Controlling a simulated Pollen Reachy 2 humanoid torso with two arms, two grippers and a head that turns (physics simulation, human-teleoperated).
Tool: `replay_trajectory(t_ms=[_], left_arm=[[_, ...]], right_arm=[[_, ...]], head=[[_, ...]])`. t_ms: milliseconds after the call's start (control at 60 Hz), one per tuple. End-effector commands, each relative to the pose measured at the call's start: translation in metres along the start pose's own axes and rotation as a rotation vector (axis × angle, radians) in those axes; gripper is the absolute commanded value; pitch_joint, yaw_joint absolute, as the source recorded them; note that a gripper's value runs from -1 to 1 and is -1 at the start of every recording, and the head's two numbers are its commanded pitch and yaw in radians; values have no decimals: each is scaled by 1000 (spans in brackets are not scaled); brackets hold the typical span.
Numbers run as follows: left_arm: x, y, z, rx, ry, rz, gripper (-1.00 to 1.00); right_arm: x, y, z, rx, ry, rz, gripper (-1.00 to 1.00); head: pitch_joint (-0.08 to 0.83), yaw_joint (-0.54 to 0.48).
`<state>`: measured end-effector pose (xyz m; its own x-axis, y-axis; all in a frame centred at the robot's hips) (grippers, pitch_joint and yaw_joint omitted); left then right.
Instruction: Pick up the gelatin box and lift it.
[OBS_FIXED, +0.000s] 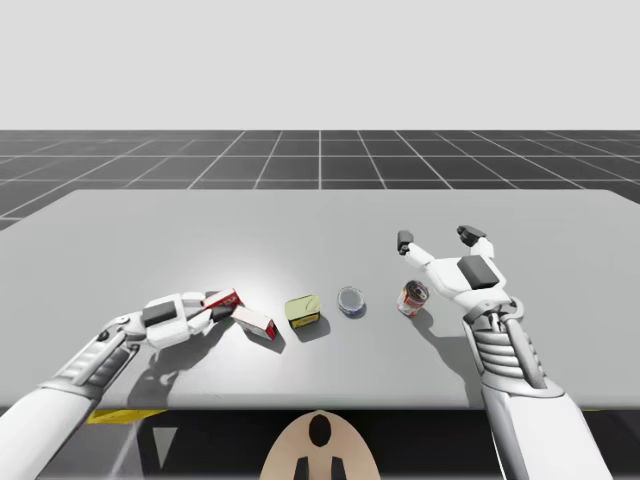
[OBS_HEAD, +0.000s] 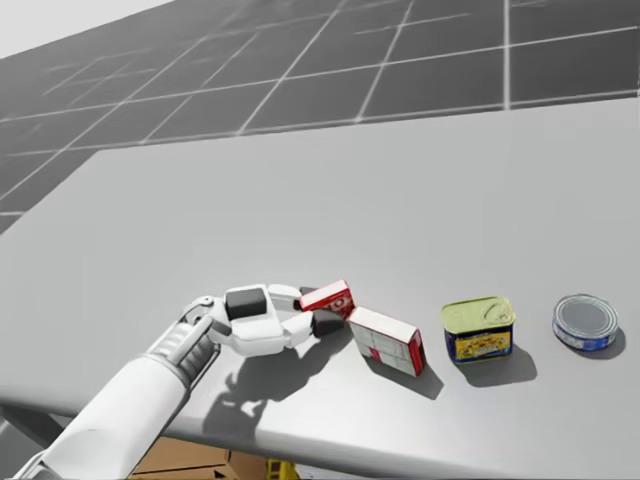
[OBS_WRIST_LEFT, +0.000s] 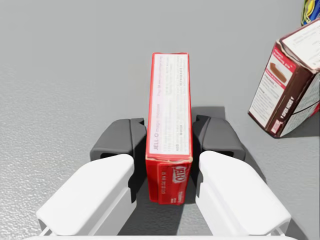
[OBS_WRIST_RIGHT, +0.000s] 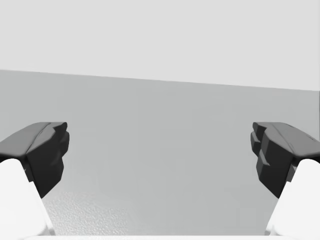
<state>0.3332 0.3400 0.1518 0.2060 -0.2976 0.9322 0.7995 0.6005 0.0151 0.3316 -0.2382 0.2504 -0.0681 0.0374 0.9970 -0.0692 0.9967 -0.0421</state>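
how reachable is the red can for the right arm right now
Probably yes: the red can lies beside the arm's wrist with nothing between. The open right gripper points past it, so it would likely need pulling back.

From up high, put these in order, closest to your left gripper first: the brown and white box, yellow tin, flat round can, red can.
1. Brown and white box, right beside my left gripper and the red box it holds.
2. Yellow tin, next along to the right.
3. Flat round can, further right.
4. Red can, farthest right.
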Motion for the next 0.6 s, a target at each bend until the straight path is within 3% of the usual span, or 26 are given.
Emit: replay_trajectory(t_ms=[17, 150, 317, 467, 533, 600], left_arm=[[2, 1, 1, -29, 3, -2, 1000], [2, 0, 2, -32, -1, -6, 1000], [7, 0, 4, -31, 8, -26, 1000], [35, 5, 15, 4, -18, -73, 1000], [50, 8, 21, 33, -28, -98, 1000], [65, 12, 26, 57, -36, -119, 1000]], right_arm=[[0, 0, 0, -4, 2, -2, -1000], [-1, 0, -1, -10, 6, 0, -1000], [-1, -1, -1, -14, 3, 9, -1000], [-1, -2, -2, -30, -3, 19, -1000], [-1, -1, -3, -52, -8, 50, -1000], [-1, -2, -5, -8, 7, 30, -1000]], head=[[464, 394], [387, 403], [357, 409], [363, 407], [365, 405], [366, 405]])
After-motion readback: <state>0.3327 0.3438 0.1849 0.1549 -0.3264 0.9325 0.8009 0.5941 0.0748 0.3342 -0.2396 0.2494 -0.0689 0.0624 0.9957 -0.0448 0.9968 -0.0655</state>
